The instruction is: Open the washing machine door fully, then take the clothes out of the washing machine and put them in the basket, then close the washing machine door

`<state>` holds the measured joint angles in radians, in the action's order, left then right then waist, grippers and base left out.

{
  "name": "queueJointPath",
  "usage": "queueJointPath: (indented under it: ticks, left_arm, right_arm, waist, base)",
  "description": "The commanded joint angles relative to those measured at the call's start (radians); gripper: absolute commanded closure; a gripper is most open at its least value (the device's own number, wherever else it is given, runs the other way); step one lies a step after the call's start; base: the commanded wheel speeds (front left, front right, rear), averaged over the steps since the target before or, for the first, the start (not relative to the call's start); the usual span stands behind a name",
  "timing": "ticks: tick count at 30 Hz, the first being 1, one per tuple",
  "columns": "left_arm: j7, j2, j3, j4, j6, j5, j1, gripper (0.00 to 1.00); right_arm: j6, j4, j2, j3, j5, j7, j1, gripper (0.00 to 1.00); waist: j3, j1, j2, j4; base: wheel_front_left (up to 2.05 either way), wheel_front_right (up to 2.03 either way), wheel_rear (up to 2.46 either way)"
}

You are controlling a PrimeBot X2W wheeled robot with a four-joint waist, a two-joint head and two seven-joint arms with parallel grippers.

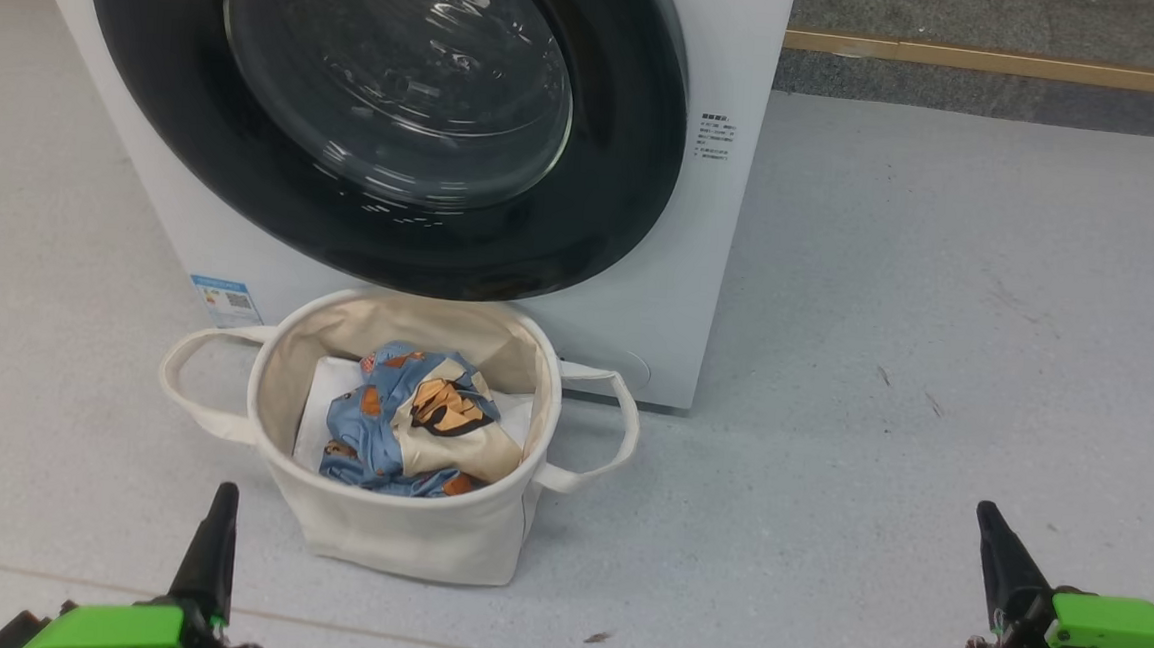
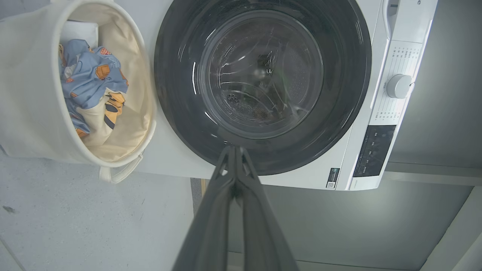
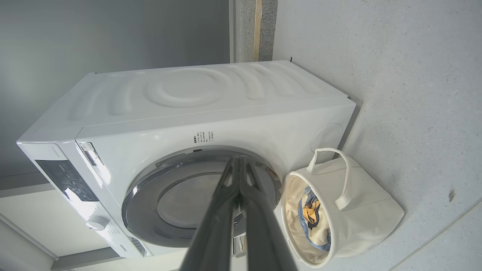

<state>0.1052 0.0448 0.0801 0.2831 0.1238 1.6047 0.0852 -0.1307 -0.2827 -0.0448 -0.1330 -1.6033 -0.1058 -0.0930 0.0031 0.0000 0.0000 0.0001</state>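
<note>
The washing machine [image 1: 713,222] stands ahead with its door [image 1: 625,197] shut flat against the front; through the glass I see bare steel drum. The same door [image 2: 339,113] faces the left wrist camera, and the machine [image 3: 211,113] and door [image 3: 143,195] show in the right wrist view. The cream basket [image 1: 424,535] sits on the floor right before the machine, holding the blue bear-print clothes [image 1: 411,424] on a white folded sheet. Basket [image 2: 26,98] and clothes [image 2: 88,82] also appear in the left wrist view, basket [image 3: 369,210] and clothes [image 3: 312,214] in the right. My left gripper [image 1: 223,493] [image 2: 234,148] and right gripper [image 1: 986,514] [image 3: 239,160] are both shut and empty, held low, well back from the basket.
Pale speckled floor [image 1: 937,336] spreads to the right of the machine. A wooden skirting strip [image 1: 1004,62] runs along the grey wall behind. The machine's control knob [image 2: 398,86] and dark panel [image 2: 374,150] sit at its top edge.
</note>
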Motion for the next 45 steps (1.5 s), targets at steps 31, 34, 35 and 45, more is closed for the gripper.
queueJointPath:
  ticks: [31,34,35,45]
  left_arm:
    - [0.008,0.005,0.034,-0.038,0.007,0.004,0.023,1.0]
    - [0.008,0.005,0.034,-0.038,0.007,0.004,0.023,1.0]
    - [0.008,0.005,0.034,-0.038,0.007,0.004,0.023,1.0]
    - [0.008,0.005,0.034,-0.038,0.007,0.004,0.023,1.0]
  right_arm:
    - [0.0,0.038,-0.005,0.019,-0.005,-0.008,-0.015,1.0]
    - [0.0,0.038,-0.005,0.019,-0.005,-0.008,-0.015,1.0]
    - [0.0,0.038,-0.005,0.019,-0.005,-0.008,-0.015,1.0]
    - [0.0,0.038,-0.005,0.019,-0.005,-0.007,-0.015,1.0]
  waist:
    - [0.0,0.0,0.0,0.0]
    - [0.0,0.0,0.0,0.0]
    - [0.0,0.0,0.0,0.0]
    - [0.0,0.0,0.0,0.0]
  base:
    - [0.0,0.0,0.0]
    - [0.0,0.0,0.0]
    - [0.0,0.0,0.0]
    - [0.0,0.0,0.0]
